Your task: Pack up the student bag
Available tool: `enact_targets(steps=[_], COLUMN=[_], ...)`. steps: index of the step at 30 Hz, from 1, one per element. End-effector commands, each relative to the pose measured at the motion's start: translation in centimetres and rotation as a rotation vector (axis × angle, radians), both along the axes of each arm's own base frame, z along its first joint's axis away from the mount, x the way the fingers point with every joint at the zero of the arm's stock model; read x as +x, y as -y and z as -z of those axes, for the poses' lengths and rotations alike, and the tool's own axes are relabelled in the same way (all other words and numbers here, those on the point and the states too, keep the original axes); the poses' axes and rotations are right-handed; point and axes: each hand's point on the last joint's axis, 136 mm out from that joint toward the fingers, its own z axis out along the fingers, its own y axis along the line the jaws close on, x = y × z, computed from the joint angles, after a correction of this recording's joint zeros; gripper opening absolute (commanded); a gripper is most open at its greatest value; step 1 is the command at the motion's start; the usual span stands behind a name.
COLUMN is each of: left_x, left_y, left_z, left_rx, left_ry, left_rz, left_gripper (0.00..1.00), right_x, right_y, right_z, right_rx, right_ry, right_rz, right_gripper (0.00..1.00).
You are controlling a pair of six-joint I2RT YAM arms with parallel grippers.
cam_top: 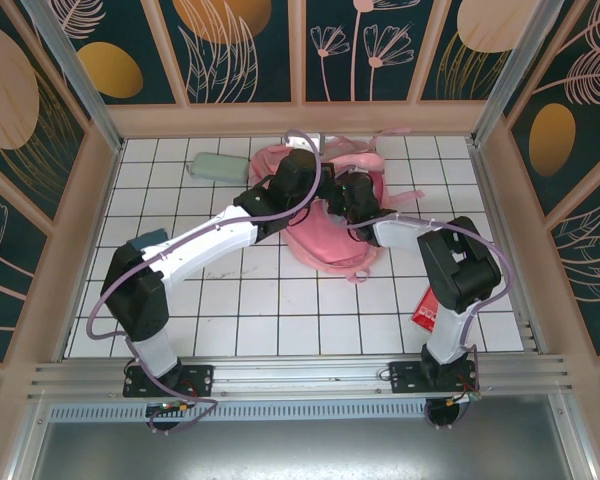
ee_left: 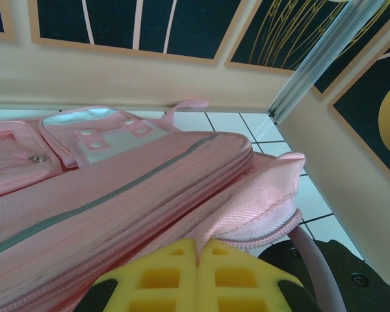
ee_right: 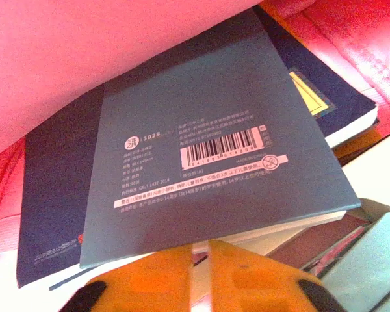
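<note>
Between left jaws, student bag

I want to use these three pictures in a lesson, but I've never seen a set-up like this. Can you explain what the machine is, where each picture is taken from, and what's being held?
It is a robot with two arms bolted at the near edge of a white tiled table. The overhead picture looks down from behind them. On the table lie a pink student bag, a mint-green pencil case and a small red item. The other two pictures come from cameras on the wrists. The left gripper is shut, pinching the bag's fabric edge. The right gripper is inside the bag, at the edge of a blue-grey notebook; whether it grips it is unclear.
</note>
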Motion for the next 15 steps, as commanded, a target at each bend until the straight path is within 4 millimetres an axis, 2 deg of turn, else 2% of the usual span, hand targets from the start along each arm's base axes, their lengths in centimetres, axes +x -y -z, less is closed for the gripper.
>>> enact_targets(steps=[1, 5, 9, 15], left_x=[-0.7, -0.4, -0.2, -0.3], left_y=[-0.6, -0.5, -0.3, -0.4], left_z=[-4.5, -4.2, -4.2, -4.0], left_rx=[-0.088, -0.073, -0.072, -0.068], left_ry=[0.084, 0.089, 0.091, 0.097], left_rz=[-0.021, -0.029, -0.026, -0.022], left_gripper=[0.0, 0.0, 0.0, 0.0], right_x=[-1.8, -5.0, -8.5, -13.6], right_y=[-0.1, 0.5, 1.7, 6.0], right_z=[-0.8, -1.7, -2.7, -2.4], right_rx=[0.054, 0.068, 0.062, 0.073], right_ry=[0.001, 0.003, -0.002, -0.057], right_rz=[-0.022, -0.032, -0.018, 0.09], right_gripper=[0.2, 0.26, 0.37, 0.4])
